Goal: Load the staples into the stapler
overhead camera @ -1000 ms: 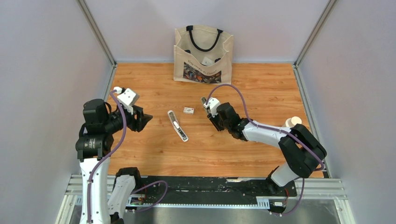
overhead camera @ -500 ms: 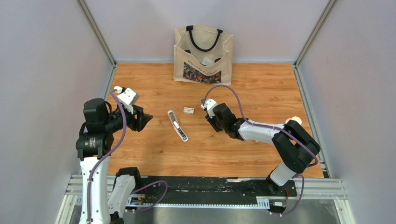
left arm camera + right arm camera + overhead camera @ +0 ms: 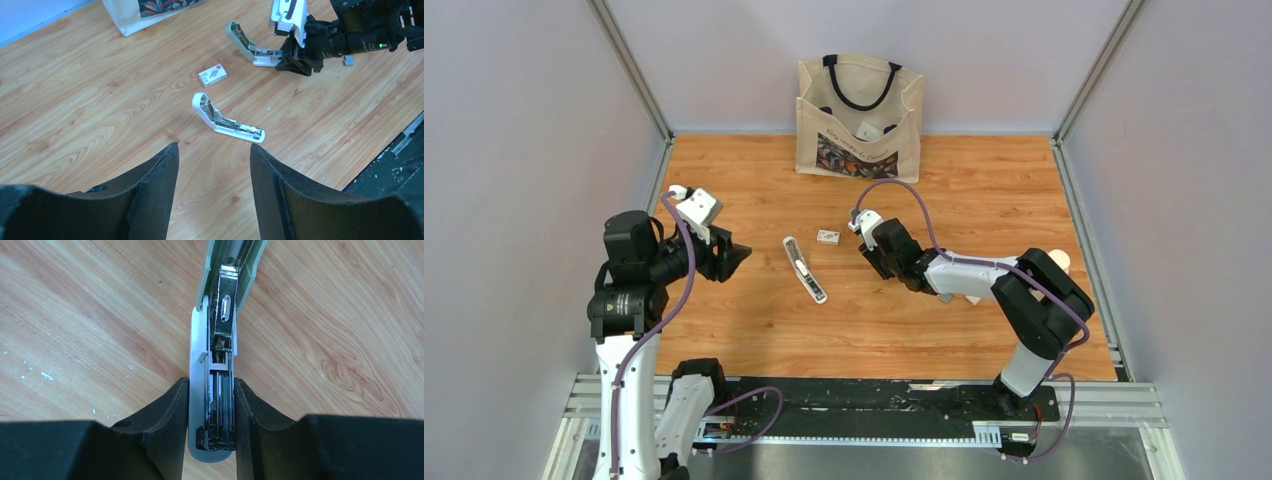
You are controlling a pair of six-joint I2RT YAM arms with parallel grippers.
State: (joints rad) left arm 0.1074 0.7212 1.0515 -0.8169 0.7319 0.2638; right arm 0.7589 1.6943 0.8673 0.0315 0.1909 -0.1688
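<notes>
A pale green stapler (image 3: 197, 340) lies open on the wooden table, and my right gripper (image 3: 211, 386) is shut on the sides of its base, where the metal staple channel shows. The left wrist view shows that stapler (image 3: 245, 42) stretching away from the right fingers. Beside the right arm lies a tiny grey strip, the staples (image 3: 348, 60). A white stapler (image 3: 805, 270) lies opened flat mid-table. My left gripper (image 3: 212, 147) hovers open and holds nothing, left of the white stapler (image 3: 227, 122).
A small white staple box (image 3: 828, 237) lies between the two staplers. A canvas tote bag (image 3: 859, 115) stands at the back of the table. Grey walls close in the left and right sides.
My right arm has shifted a little to the left with the green stapler in its grip, nearer the small box. The left arm has stayed put.
</notes>
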